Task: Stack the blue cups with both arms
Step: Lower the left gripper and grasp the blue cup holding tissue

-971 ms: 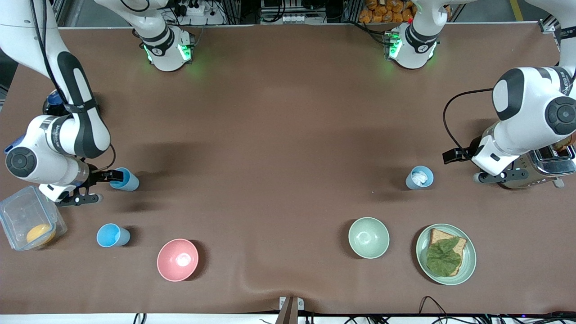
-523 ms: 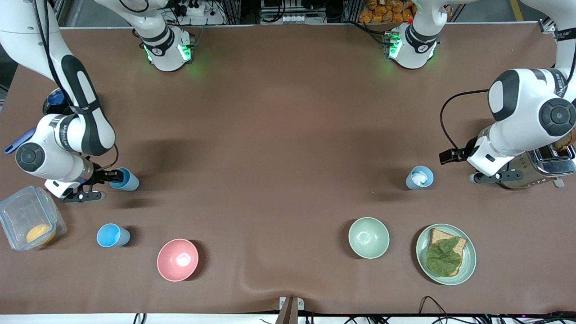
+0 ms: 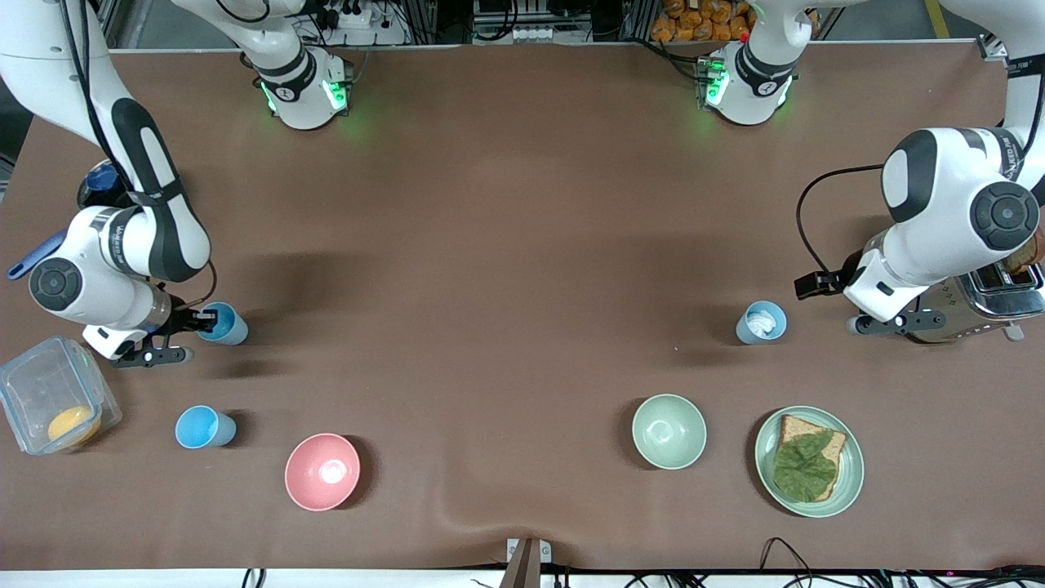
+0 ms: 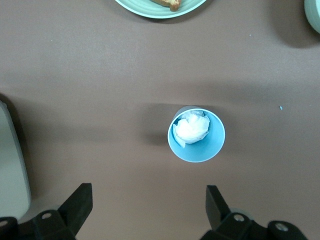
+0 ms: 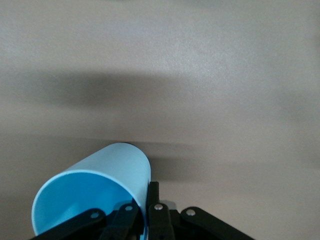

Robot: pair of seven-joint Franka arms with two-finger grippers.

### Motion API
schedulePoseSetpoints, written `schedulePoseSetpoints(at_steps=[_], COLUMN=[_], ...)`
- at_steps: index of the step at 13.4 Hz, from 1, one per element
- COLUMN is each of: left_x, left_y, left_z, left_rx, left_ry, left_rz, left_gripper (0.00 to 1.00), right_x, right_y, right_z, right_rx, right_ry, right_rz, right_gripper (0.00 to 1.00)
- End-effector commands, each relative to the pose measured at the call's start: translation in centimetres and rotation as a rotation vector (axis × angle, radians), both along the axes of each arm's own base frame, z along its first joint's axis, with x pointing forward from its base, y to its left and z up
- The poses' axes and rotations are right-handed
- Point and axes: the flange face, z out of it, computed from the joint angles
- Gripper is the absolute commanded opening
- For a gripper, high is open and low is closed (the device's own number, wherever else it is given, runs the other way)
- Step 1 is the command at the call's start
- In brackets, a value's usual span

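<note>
Right gripper (image 3: 181, 327): pinching rim of blue cup (image 3: 222, 323), still on the table at the right arm's end; thin hold, could tip or slip.
Left gripper (image 4: 146, 210): jaws wide, over table near stuffed cup (image 3: 761, 322); filling would block nesting.
Free cup (image 3: 204, 427): nearer the camera.

Three blue cups (image 3: 222, 323) (image 3: 203, 427) (image 3: 761, 322), one pinched by right hand (image 3: 194, 321)

Three blue cups are sitting in view: one (image 3: 222, 323) at the nine o'clock edge, one (image 3: 204, 427) at about eight o'clock, and one (image 3: 761, 322) holding something white at about three o'clock. Two bowls are standing toward six o'clock, a pink bowl (image 3: 322, 471) and a pale green bowl (image 3: 669, 430). One green plate (image 3: 849, 478), one clear container (image 3: 33, 384), and one toaster (image 3: 992, 296) are showing. Two arms are reaching in from twelve o'clock.
</note>
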Motion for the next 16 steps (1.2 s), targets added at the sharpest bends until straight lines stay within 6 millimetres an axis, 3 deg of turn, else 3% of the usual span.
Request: schedulePoseSetpoints(at_steps=[1, 9, 16], left_x=[0.2, -0.9, 0.0], left_y=[-0.2, -0.4, -1.5], left_z=[-0.7, -5.0, -9.1], left_rx=[0.022, 0.013, -0.001], left_ry=[-0.018, -0.068, -0.106], left_rz=[0.012, 0.009, 0.039], left_gripper=[1.00, 1.00, 1.00], right_x=[-0.1, 1.5, 2.2], right_y=[0.3, 1.7, 2.2], right_z=[1.0, 5.3, 6.7], right_rx=[0.013, 0.026, 0.027], right_ry=[-0.007, 0.046, 0.064], right_rz=[0.027, 0.051, 0.051], right_gripper=[0.00, 0.00, 0.00])
